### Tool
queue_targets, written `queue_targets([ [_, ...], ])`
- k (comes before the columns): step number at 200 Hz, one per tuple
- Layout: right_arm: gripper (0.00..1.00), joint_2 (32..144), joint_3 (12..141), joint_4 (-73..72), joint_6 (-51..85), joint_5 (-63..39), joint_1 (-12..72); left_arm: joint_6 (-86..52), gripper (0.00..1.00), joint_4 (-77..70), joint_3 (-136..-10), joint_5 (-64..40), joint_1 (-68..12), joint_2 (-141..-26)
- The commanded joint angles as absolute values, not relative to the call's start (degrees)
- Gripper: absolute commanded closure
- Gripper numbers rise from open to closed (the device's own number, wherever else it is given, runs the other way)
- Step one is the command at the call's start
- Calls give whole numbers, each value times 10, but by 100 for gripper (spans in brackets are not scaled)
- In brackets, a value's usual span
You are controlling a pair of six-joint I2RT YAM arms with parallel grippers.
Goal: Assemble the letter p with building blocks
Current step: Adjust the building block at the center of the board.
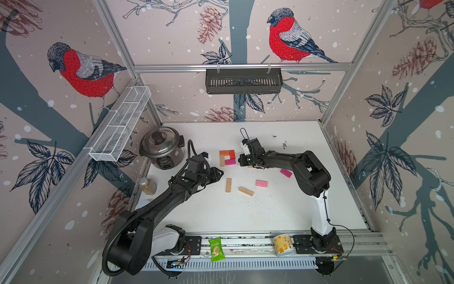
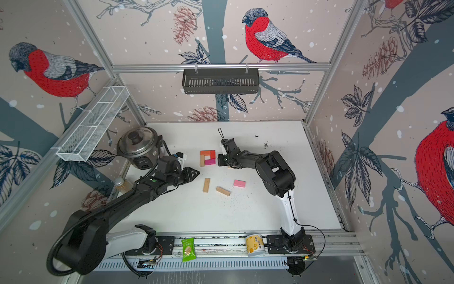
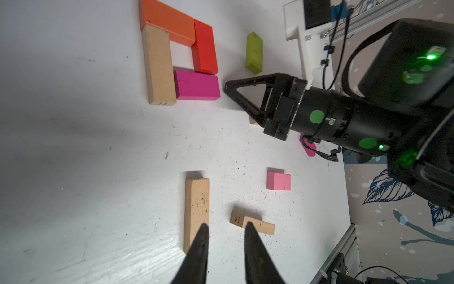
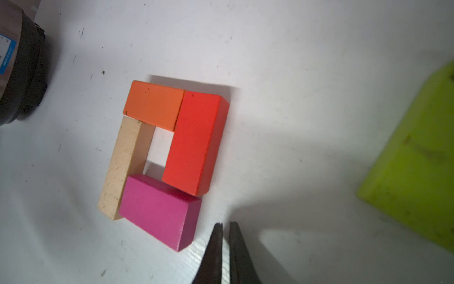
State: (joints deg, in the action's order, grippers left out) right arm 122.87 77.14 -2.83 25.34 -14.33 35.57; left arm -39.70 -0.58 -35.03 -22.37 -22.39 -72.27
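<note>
Though both empty, left gripper [image 3: 226,225] sits ajar, right gripper [image 4: 226,223] closed; block [image 3: 264,226] reads "14".

The front of the worktop [image 1: 245,216] is bare. The right arm [image 1: 277,157] stands in the way just beside the block square [image 1: 232,155].

Both top views are lit pretty evenly from overhead, no real glare. The white table [image 1: 270,214] is kept bright, with only soft, faint shadows laid across it. Fisheye bend is seen toward the edges, though: the aluminium posts [image 1: 116,37] are splayed outward. Wrist views are patchier. In the right wrist view a hard dark shadow is thrown beside the loop of coloured blocks [image 4: 196,142], the corners are dimmed, and the lime-green block [image 4: 412,159] is smeared out of focus. In the left wrist view a status light [image 3: 431,57] is blown out green.
</note>
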Motion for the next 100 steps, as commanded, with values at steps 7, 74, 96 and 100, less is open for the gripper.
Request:
queue_targets([
  [7, 88, 1231, 767, 11, 259, -150, 355, -440, 85, -84, -372, -214, -236, -793],
  [74, 88, 1231, 765, 8, 256, -158, 352, -479, 98, -133, -439, -192, -239, -952],
  [96, 88, 1231, 766, 8, 256, -160, 352, -490, 99, -146, -456, -186, -239, -986],
  [100, 88, 1231, 766, 8, 256, -161, 352, -493, 99, -147, -459, -185, -238, -992],
])
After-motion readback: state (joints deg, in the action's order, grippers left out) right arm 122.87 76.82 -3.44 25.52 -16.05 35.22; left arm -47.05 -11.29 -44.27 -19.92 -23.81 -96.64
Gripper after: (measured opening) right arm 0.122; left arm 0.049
